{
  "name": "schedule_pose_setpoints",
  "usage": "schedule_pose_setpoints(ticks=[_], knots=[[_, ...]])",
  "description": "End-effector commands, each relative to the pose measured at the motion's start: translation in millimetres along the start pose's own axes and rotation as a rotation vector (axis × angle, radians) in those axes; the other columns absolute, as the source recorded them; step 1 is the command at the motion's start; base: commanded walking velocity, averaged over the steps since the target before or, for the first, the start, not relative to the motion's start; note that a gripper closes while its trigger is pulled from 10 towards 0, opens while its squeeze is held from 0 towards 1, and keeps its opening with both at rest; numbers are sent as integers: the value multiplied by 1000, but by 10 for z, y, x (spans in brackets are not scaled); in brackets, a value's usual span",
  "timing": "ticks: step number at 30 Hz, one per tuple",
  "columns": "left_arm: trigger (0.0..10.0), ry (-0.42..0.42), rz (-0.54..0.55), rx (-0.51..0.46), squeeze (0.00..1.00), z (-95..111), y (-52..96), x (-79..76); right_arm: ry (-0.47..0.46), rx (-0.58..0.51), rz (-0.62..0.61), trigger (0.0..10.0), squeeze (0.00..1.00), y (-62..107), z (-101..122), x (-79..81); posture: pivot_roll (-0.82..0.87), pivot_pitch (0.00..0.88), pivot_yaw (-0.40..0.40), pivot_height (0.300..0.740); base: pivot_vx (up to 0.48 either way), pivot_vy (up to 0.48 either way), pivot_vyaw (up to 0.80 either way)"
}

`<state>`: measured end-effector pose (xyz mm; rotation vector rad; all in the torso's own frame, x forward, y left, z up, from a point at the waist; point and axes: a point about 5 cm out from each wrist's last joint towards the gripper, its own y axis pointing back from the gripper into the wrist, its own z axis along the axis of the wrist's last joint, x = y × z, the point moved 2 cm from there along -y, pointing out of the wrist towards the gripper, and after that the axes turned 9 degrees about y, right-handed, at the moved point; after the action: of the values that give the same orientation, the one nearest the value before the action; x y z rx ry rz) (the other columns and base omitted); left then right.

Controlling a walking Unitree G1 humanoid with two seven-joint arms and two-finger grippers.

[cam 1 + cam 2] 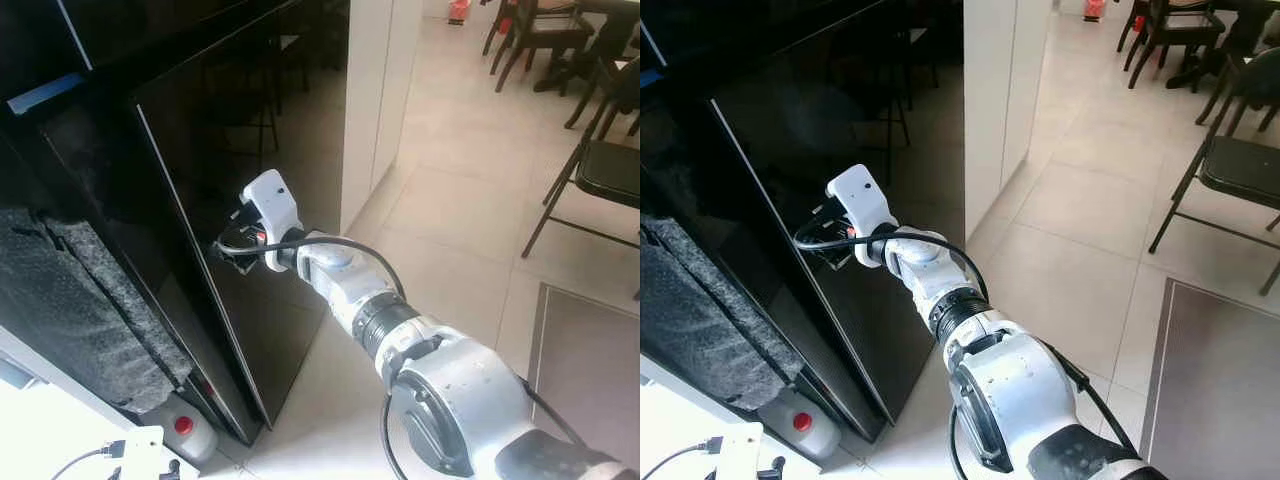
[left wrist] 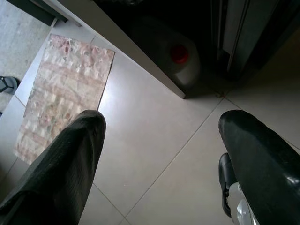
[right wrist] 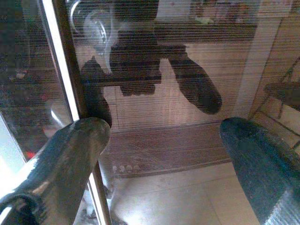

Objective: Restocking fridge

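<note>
The fridge is a tall cabinet with a glossy black door (image 1: pixel 250 130) that stands shut; its front edge (image 1: pixel 190 270) runs down to the floor. My right arm reaches out to it. The right gripper (image 1: pixel 232 250) is at mid-height on the door, close to that edge. In the right wrist view the two black fingers (image 3: pixel 70 154) are spread open with nothing between them, one finger by the door's pale edge strip (image 3: pixel 70 70), and the glass mirrors the gripper. My left gripper (image 2: pixel 164 159) hangs open above the tiled floor.
A white jug with a red cap (image 1: pixel 185 428) stands on the floor at the fridge's foot. Grey padded cloth (image 1: pixel 90 310) hangs to the left. A white wall panel (image 1: pixel 375 90) stands beyond the door. Dark chairs (image 1: pixel 600 170) and a mat (image 1: pixel 590 370) lie to the right.
</note>
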<state>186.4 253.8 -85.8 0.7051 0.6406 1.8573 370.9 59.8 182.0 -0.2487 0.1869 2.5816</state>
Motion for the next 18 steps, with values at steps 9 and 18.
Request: schedule_pose_setpoints(ticks=[9,18], knots=[[10000,12,19,8,0,-58,16,62,43,-18,108,10000,0,-216,196,345,126,0,19,740,0,0,0],[10000,18,19,17,0,-78,19,53,-12,-3,24,10000,0,-116,-1,229,105,0,14,740,0,0,0]])
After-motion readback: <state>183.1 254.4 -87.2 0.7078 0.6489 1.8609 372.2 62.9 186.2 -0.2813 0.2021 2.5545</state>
